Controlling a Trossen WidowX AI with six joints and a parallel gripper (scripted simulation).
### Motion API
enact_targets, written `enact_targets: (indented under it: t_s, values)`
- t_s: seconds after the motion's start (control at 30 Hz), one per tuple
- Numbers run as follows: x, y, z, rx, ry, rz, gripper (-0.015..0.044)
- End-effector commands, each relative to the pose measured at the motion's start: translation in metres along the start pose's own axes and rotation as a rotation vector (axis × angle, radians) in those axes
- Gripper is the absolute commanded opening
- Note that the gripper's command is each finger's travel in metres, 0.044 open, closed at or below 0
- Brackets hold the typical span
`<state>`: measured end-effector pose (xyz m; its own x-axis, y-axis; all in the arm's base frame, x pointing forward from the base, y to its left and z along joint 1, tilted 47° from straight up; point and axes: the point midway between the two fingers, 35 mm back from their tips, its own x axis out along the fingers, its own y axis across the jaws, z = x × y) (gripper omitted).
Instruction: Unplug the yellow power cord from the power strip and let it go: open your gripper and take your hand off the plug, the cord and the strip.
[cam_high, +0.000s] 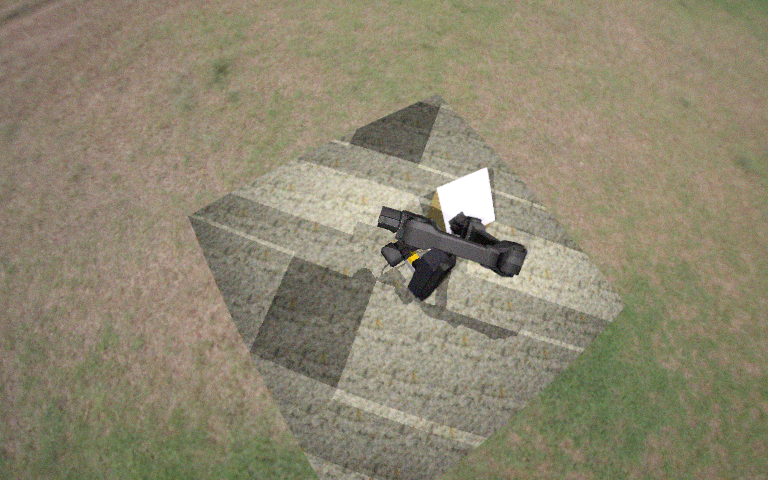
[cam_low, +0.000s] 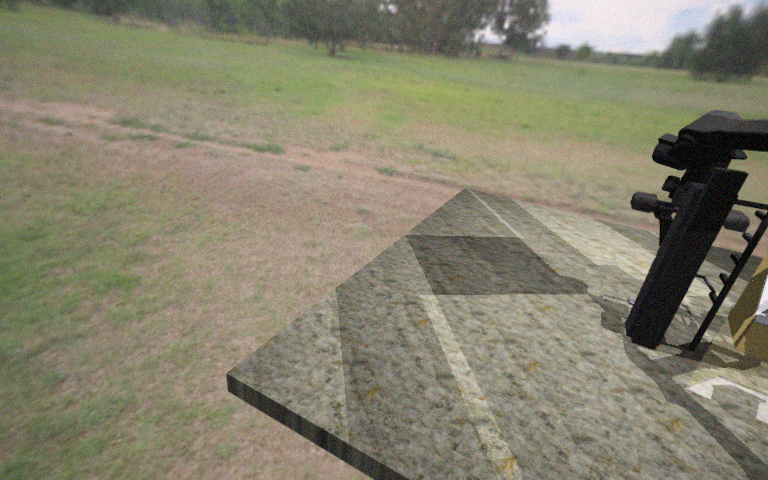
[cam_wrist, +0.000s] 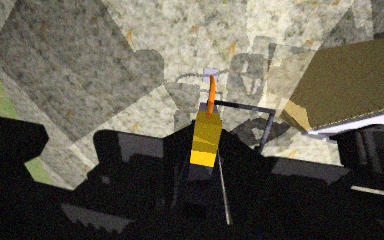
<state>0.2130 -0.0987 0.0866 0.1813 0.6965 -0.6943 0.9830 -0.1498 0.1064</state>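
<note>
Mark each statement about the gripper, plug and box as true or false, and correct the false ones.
1. The gripper is shut on the yellow plug. True.
2. An orange cord runs from the plug's far end. True.
3. The gripper is open and off the plug. False: its fingers are clamped on the plug.
4. The box has a black top. False: its top is white, its side tan.
5. In the top view the arm reaches over the table. True.

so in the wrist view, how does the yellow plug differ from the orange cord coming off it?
The yellow plug is a blocky, straight-edged body; the orange cord is thin and curved. The plug sits clamped in the hand; the cord runs free beyond it toward the table. Both lie on one line.
</note>
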Motion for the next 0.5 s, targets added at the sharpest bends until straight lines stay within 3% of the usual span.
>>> enact_targets:
  t_s: [0.0, 0.47]
  values:
    - [-0.001, 0.001, 0.008, -0.003, -0.004, 0.003, 0.0000]
    - [-0.003, 0.003, 0.030, -0.001, -0.005, 0.003, 0.0000]
